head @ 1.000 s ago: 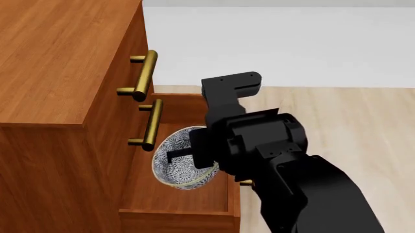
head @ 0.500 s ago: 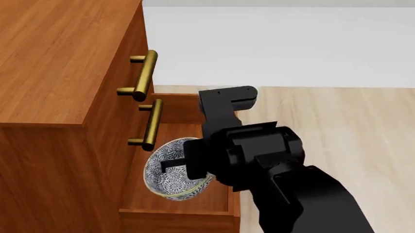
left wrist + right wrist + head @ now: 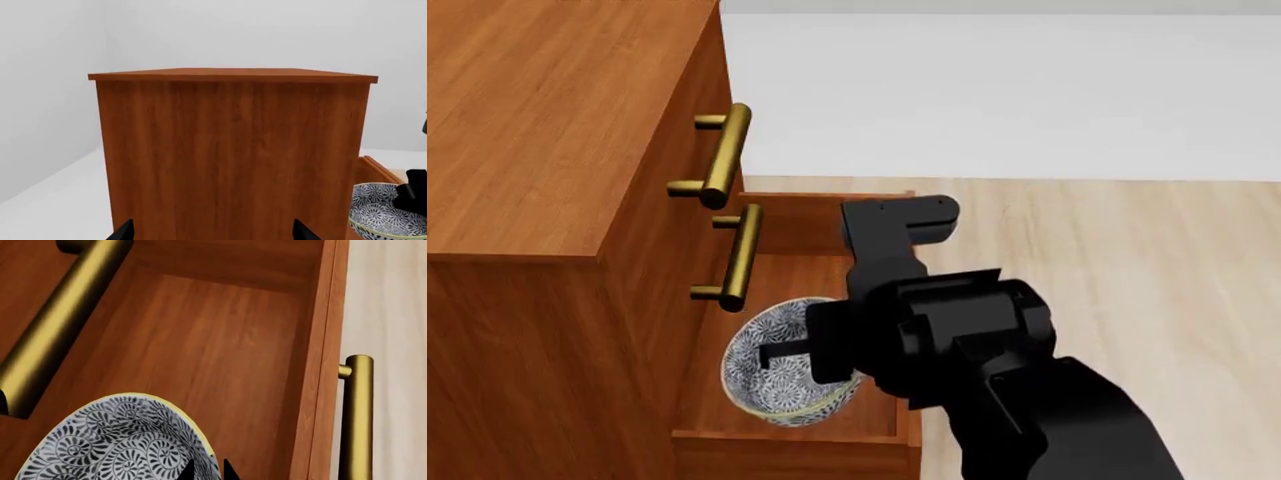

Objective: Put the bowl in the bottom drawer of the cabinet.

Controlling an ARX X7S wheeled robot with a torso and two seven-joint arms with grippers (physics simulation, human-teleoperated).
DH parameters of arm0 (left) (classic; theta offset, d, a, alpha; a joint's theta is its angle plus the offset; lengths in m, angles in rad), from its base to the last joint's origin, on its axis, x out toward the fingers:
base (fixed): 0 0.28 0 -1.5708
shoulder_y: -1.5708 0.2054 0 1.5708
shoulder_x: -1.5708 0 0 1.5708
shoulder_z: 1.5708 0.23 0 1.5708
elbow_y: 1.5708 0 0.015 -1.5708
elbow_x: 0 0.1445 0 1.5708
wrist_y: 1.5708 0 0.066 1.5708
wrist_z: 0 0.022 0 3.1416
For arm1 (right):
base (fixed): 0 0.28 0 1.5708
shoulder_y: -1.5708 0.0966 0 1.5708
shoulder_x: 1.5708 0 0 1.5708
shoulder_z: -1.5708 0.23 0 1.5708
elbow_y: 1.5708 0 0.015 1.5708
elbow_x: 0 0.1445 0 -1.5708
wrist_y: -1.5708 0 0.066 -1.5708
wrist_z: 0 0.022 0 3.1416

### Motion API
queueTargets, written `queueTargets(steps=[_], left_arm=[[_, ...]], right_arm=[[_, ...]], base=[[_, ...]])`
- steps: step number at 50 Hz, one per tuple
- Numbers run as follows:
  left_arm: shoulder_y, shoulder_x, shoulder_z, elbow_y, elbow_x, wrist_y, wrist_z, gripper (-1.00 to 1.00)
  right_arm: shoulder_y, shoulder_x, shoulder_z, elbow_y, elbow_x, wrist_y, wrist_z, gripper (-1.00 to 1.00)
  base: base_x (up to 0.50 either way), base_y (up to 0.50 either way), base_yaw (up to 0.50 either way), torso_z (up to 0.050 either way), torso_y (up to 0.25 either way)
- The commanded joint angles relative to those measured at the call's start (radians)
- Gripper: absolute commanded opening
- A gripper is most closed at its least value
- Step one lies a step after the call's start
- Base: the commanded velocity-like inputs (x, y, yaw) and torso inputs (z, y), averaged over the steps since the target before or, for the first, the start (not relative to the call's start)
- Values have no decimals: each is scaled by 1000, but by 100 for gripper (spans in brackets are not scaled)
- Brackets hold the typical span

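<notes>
The blue-and-white patterned bowl hangs tilted inside the pulled-out bottom drawer of the reddish-brown cabinet. My right gripper is shut on the bowl's rim, one finger inside and one outside. In the right wrist view the bowl is low over the drawer floor, with the gripper pinching its pale edge. My left gripper is open, facing the cabinet's plain side. The bowl also shows past that side's edge.
Two brass handles of the upper drawers jut out just above the bowl. The bottom drawer's own handle runs along its front board. Pale wood floor lies to the right of the cabinet, with a white wall behind.
My right arm has come down and slightly left, carrying the bowl from level with the middle handle deeper into the open bottom drawer.
</notes>
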Motion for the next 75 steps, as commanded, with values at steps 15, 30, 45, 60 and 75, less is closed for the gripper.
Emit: queueTargets(steps=[15,30,45,60,75], left_arm=[[-9,-4,9,-10,-2,-1,-5,100],[-12,-7,13,-15,-3,0,-7,100],[-16,-10,16,-19,-7,0,-10,100],[-17,-13,17,-17,-9,-1,-16,100],[-9,-16,16,-11,-6,5,-21,100]], right_arm=[[-14,0,10,13,27,-41,-24,-100],[-24,0,-7,28,73,-78,-37,-100],[-31,0,-19,37,114,-122,-39,-100],[-27,0,-23,41,114,-134,-44,100],[9,0,-22,49,98,-142,-42,100]], base=[[0,0,0,0,1],[0,0,0,0,0],[0,0,0,0,1],[0,0,0,0,0],[0,0,0,0,0]])
